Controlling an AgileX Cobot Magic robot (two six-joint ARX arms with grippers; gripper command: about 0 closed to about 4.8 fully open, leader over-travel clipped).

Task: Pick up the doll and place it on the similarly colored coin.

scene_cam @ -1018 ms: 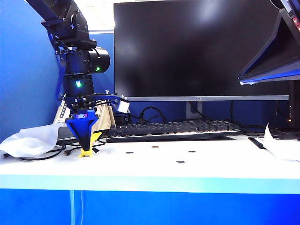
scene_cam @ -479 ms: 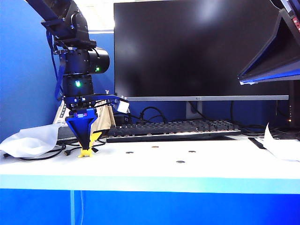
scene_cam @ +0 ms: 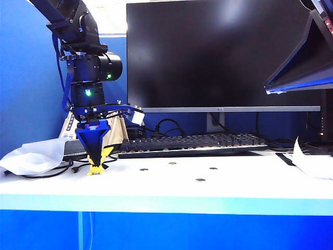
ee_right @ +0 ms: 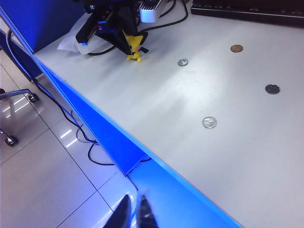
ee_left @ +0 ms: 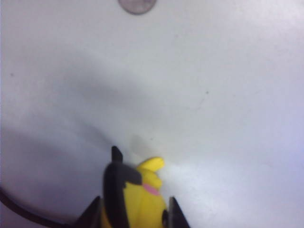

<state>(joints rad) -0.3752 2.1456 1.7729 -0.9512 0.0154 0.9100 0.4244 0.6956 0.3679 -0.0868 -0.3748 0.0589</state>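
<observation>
I've got the left end effector [scene_cam: 95,162] clamped on the doll [scene_cam: 95,167], which stands on the worktop [scene_cam: 234,190] at its left side. Brass coin [ee_right: 236,48] sits well apart. Right end effector [ee_right: 134,214] hangs off the worktop edge, fingers nearly together.

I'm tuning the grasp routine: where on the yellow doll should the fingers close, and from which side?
Grip the doll around its rounded body, coming straight down from above. It stands upright on the table, and its thin pointed ears would likely slip. The left gripper already straddles it that way. The right gripper hangs beyond the table edge, looking shut.
</observation>
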